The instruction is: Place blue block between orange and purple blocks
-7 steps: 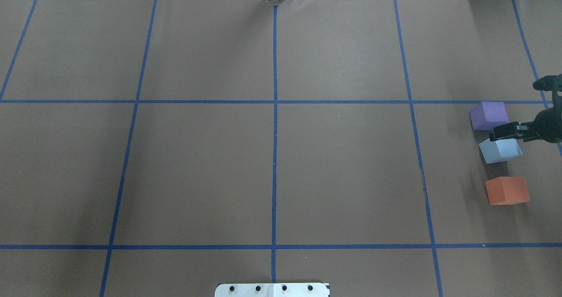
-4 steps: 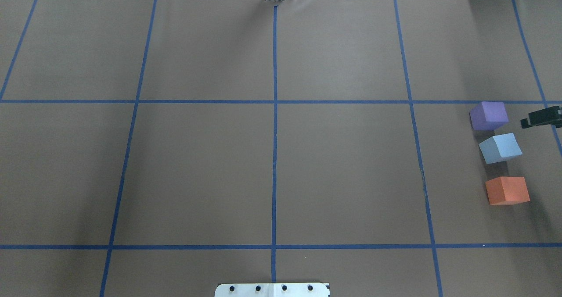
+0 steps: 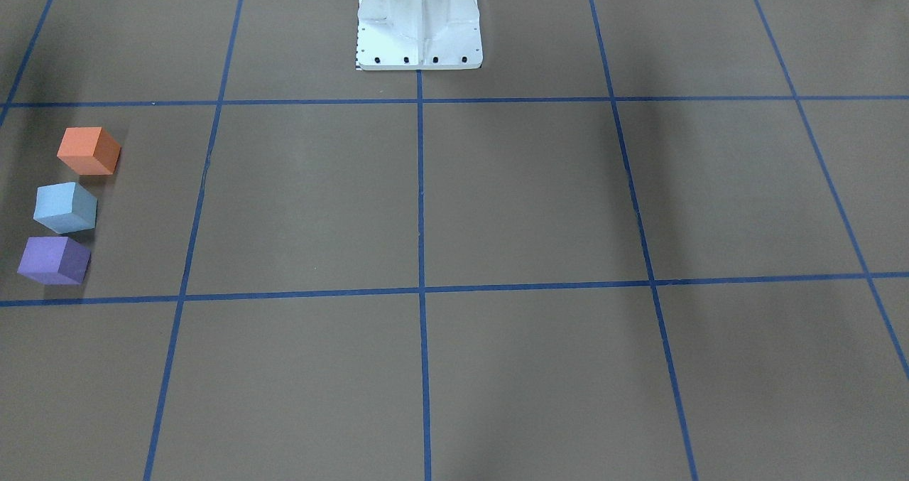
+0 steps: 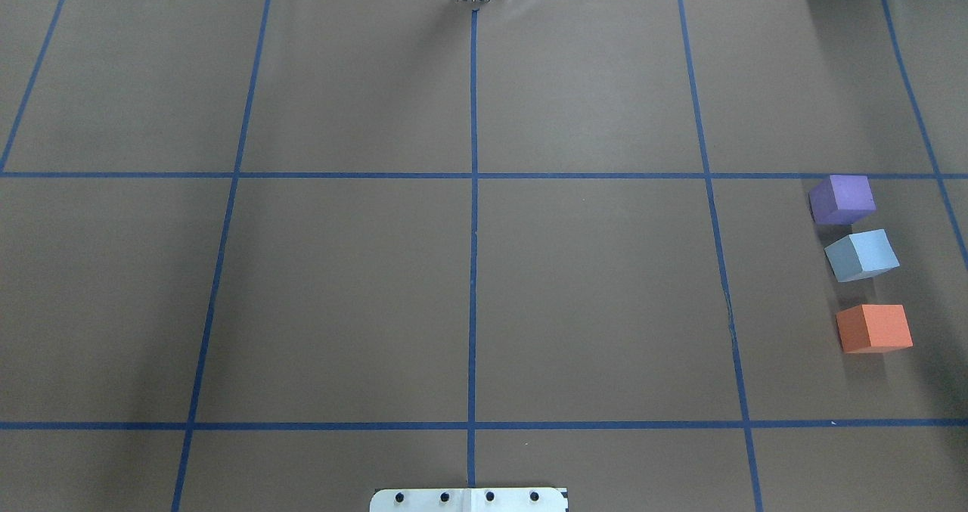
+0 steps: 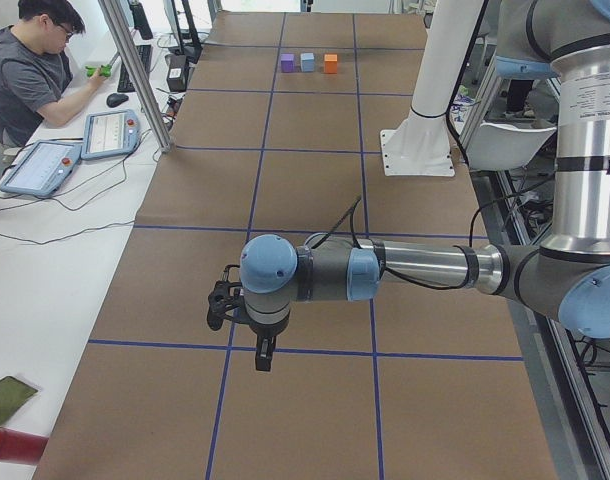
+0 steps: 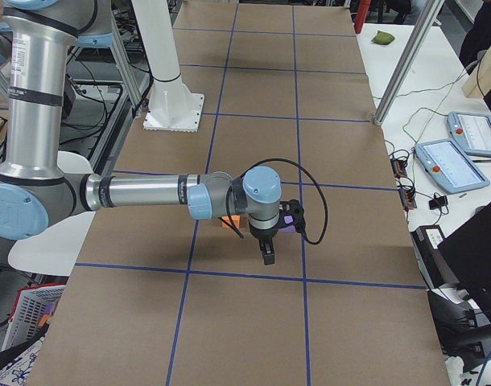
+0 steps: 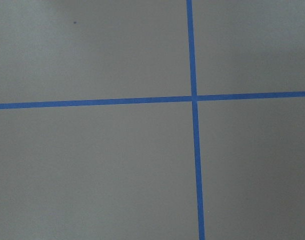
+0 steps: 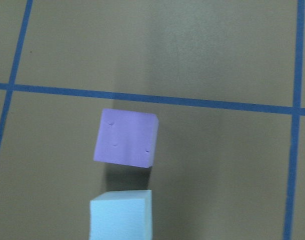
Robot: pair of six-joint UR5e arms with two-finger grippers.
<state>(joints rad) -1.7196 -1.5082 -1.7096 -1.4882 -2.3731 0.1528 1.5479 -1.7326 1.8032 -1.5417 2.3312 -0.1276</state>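
Whether the right gripper (image 6: 267,256) is open or closed cannot be told, since it is seen only from the side. There the blue block (image 6: 287,227) is hidden behind its wrist. The left gripper (image 5: 263,357) is likewise unreadable, and all three cubes are well apart from it. In the right wrist view the blue block (image 8: 121,215) is cut off by the lower edge. Seen from overhead, this pale blue cube is turned slightly askew between the other two, touching neither and closer to the purple.

Narrow gap separates blue block (image 4: 862,255) from purple block (image 4: 842,199), a wider one from orange block (image 4: 873,328)
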